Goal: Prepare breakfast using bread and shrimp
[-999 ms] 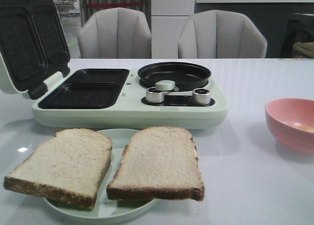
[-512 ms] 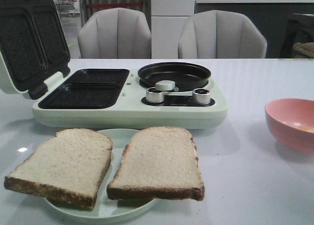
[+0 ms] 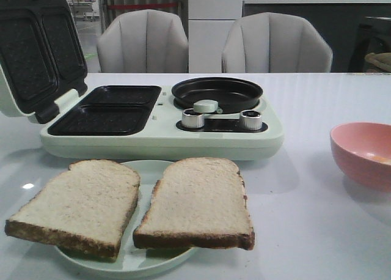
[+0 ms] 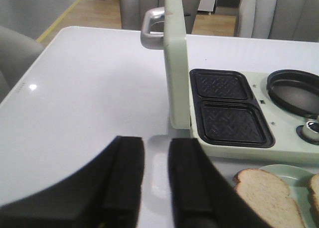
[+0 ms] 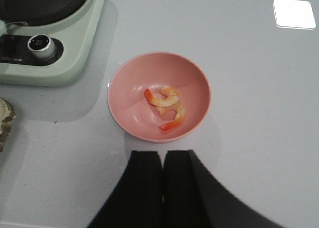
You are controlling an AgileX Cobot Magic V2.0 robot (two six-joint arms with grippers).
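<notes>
Left hand (image 4: 149,180) sits slightly open and empty, bread (image 4: 262,197) just off to its side; right hand (image 5: 163,185) is closed, empty, shrimp (image 5: 167,107) straight ahead.

nothing has visibly changed across the front views. the bread (image 3: 140,203) has the same outline on the plate (image 3: 131,261), the cooker (image 3: 159,118) lid is open at the same angle, and the bowl (image 3: 365,154) is at the same spot near the right edge. no arm has entered.
</notes>
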